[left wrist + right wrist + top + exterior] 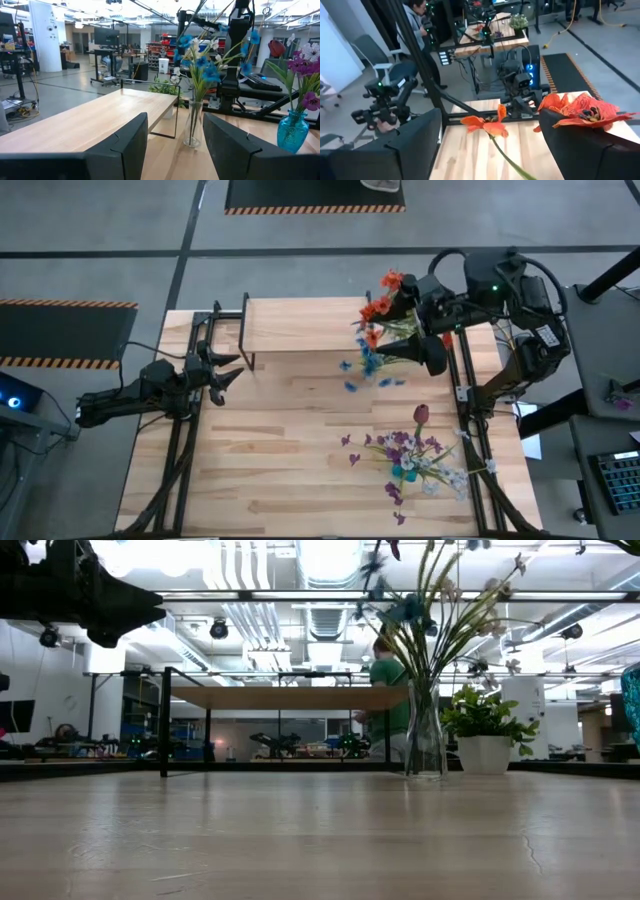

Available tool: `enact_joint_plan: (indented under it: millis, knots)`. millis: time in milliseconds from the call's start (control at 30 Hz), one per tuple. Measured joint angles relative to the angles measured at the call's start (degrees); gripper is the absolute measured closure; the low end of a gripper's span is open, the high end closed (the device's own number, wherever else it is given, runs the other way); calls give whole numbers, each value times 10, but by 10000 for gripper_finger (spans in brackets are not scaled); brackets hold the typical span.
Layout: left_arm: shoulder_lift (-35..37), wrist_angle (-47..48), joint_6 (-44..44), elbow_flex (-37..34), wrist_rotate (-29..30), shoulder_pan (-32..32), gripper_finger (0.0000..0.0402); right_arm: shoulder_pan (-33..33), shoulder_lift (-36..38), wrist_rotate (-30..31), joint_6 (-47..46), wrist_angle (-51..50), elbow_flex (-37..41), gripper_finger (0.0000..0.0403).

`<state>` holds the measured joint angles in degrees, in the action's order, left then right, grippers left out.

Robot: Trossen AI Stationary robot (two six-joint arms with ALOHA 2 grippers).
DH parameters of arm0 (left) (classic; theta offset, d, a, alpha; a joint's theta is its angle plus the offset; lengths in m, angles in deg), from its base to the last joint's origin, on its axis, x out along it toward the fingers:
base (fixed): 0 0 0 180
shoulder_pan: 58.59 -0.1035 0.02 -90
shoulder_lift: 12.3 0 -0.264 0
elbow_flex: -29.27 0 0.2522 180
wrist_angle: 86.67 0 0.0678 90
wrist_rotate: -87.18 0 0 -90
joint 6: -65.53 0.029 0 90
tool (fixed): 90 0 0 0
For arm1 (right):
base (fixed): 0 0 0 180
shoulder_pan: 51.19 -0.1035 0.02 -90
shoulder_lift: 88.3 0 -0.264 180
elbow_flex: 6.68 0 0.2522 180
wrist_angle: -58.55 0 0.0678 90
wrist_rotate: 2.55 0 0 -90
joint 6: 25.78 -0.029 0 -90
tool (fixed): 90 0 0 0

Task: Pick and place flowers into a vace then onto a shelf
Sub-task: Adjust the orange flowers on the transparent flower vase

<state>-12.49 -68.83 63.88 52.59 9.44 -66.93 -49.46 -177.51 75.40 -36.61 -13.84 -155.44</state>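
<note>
Overhead, the left gripper [228,370] hangs over the table's [280,470] left edge, just beside the left end of the shelf [300,325], its fingers [125,145] parted and holding nothing. The right gripper [405,315] sits at the shelf's right end, jaws spread wide around the stems of the orange flowers [385,300]; whether the pads actually press the stems cannot be told. In the right wrist view an orange bloom [485,125] on a green stem lies between the fingers [410,145], and a second bloom [580,110] rests against one finger. Blue flowers [370,360] stand in a clear vase [192,125] on the table just beside the shelf's right end. Purple and white flowers [415,455] stand nearer the table's front right, and a teal vase [292,131] holds purple blooms. At table level the shelf [290,697] appears behind a clear vase [426,740], a potted plant [485,730] beside it.
</note>
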Motion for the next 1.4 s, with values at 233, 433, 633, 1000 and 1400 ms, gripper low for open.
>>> enact_joint_plan:
  millis: [233, 433, 633, 1000, 1400]
  knots:
    - [0, 0, 0, 0, 0, 0, 226, -3, 7, -5, -41, 1, 0, 74]
    - [0, 0, 0, 0, 0, 0, 226, -23, 3, -25, -76, 6, 0, 74]
    - [0, 0, 0, 0, 0, 0, 226, -47, -2, -35, -102, 5, 0, 74]
    - [0, 0, 0, 0, 0, 0, 226, -99, -2, -29, -119, 11, 0, 74]
    - [0, 0, 0, 0, 1, 0, 226, -144, 12, -28, -122, 20, 0, 74]
